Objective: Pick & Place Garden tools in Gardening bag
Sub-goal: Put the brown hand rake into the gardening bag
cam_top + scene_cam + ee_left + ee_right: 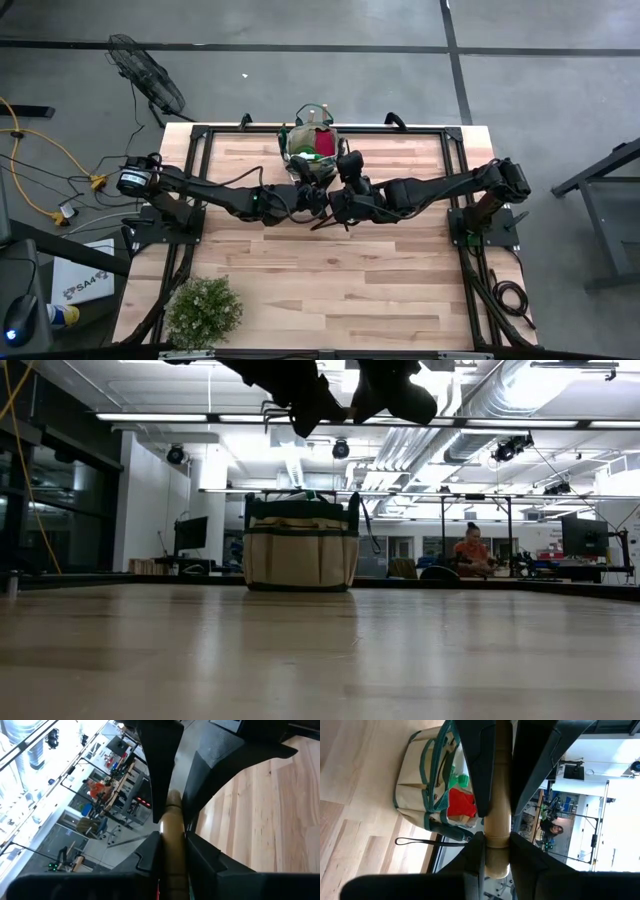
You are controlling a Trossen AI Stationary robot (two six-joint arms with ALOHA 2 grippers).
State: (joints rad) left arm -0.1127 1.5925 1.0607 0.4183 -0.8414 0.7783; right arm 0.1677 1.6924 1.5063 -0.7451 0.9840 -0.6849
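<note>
Apparently a handover is being made above the middle of the table: a wooden tool handle [497,815] is being gripped by the right gripper [345,200], and the left gripper [312,198] is being closed narrowly around the same handle. Probably it is the wire rake, as tines are showing in the low view. Next, one grip must be released and the tool carried over the gardening bag [310,142], standing at the far edge. A red cloth and a green sprayer [462,780] are already being kept inside.
</note>
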